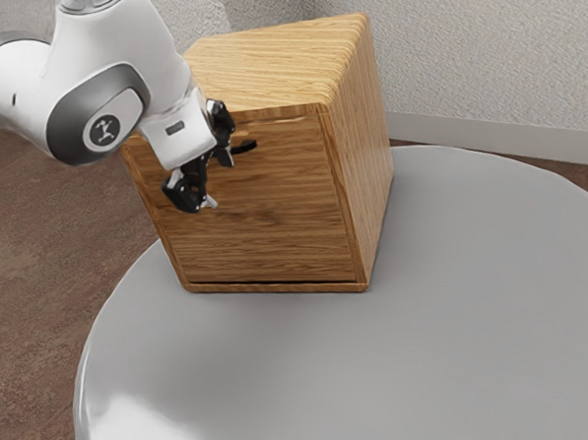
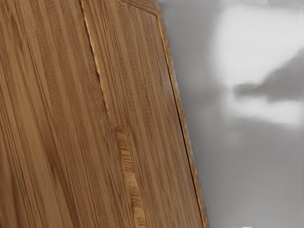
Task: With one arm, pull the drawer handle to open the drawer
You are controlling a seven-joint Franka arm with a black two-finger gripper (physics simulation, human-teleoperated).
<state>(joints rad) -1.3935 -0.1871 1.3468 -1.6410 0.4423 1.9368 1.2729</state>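
A wooden cabinet (image 1: pixel 282 171) stands on the round grey table (image 1: pixel 458 340). Its drawer front (image 1: pixel 274 211) faces the camera and sits flush with the frame. My black gripper (image 1: pixel 217 170) hovers at the upper part of that front, toward the exterior view's left. Its two fingers stand apart and point at the wood, so it is open. I can make out a black handle beside them. In the wrist view the wood grain of the front (image 2: pixel 61 133) is very close, with a lighter raised strip (image 2: pixel 128 180) running along it.
Bare grey tabletop (image 2: pixel 247 156) spreads in front of the cabinet and toward the exterior view's right. A white wall (image 1: pixel 482 43) with a skirting board runs behind. Brown floor (image 1: pixel 40 263) lies beyond the table's edge at the exterior view's left.
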